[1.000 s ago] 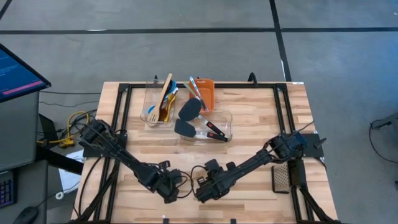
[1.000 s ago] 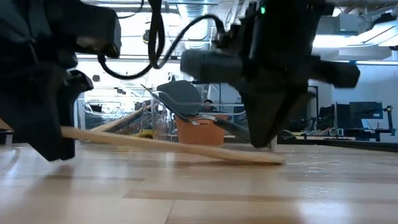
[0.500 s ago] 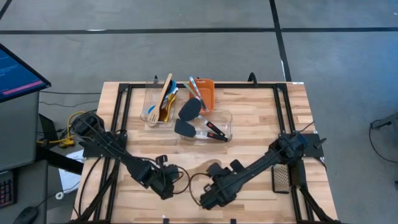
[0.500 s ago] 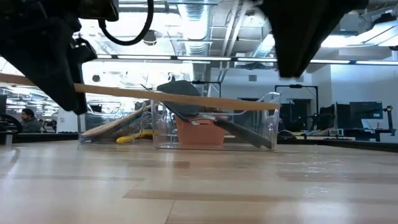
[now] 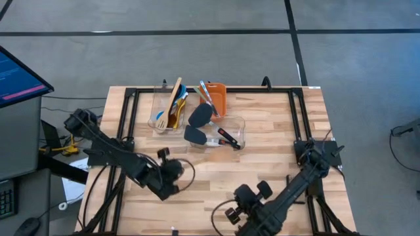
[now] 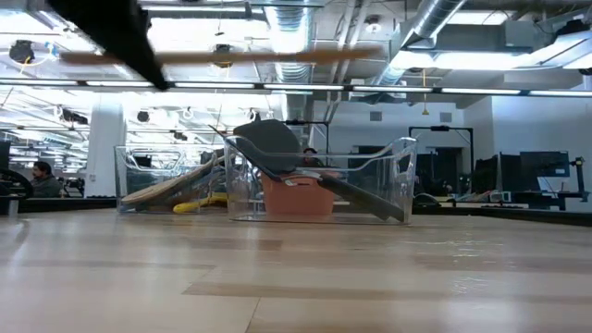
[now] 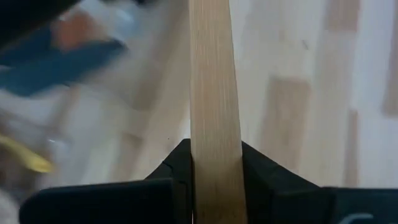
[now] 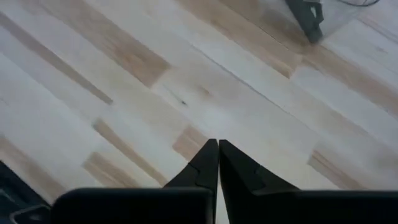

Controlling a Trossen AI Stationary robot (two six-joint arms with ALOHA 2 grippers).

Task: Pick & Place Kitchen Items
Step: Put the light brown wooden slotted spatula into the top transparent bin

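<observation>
My left gripper (image 7: 214,171) is clamped on a flat wooden utensil handle (image 7: 211,93); my left wrist view shows the pale strip pinched between both dark fingers (image 7: 177,168), running forward over the bench (image 7: 323,93). From above, the handle is hard to make out against the wood, and I only see my left gripper (image 5: 172,176) over the bench's near-left part, short of the tubs. The level view adds what the others lack: the wooden utensil (image 6: 231,56) hangs level, well clear of the bench (image 6: 296,277), both its ends in sight, a dark finger of my gripper crossing it near the left one.

My right gripper (image 8: 217,155) is empty with its fingertips pressed together, as its own wrist view shows above bare planks; from above it (image 5: 231,215) sits at the bench's near edge.

Other utensils lie in two clear tubs at the far side: wooden and yellow ones in the left tub (image 5: 159,111), black turners (image 5: 197,124) in the right tub (image 5: 237,134), beside an orange bin (image 5: 220,98) holding more.
</observation>
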